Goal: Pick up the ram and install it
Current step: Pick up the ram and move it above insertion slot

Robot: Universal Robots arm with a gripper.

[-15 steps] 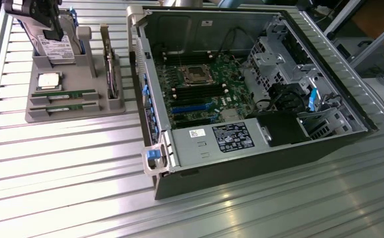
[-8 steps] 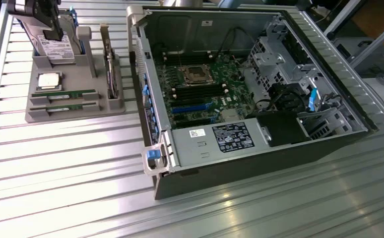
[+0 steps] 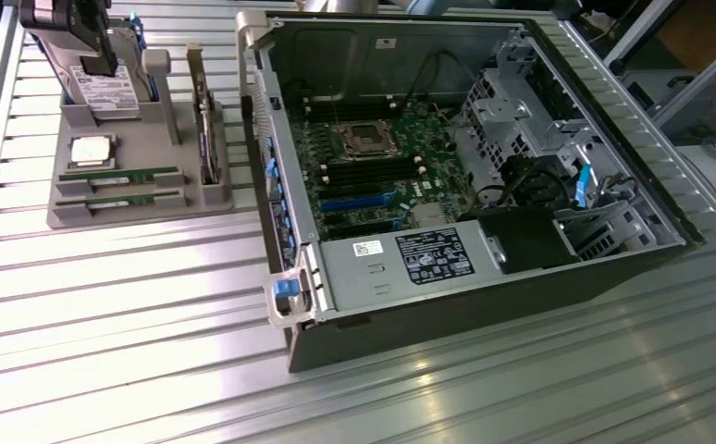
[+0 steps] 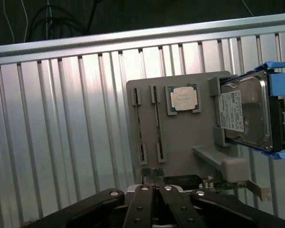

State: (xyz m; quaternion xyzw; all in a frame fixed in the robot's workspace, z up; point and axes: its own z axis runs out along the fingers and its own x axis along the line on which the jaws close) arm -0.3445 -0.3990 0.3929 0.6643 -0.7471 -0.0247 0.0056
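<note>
The jaws are sitting pressed fully together and gripping nothing. The arm carrying them is hanging over the end of the tray where the hard drive is standing.

Both sticks are resting on edge in the tray's slots, side by side, and the jaws are touching neither. One ram is lying just beside the CPU. The second ram is lying next to it, nearer the tray's edge. In the wrist view the pair is showing as two thin parallel strips, the ram closer to the CPU and the second ram beyond it.

A card is standing upright along the tray's side that faces the case. The case is lying open on the ribbed metal surface, to the exterior view's right of the tray, with its motherboard facing up.
</note>
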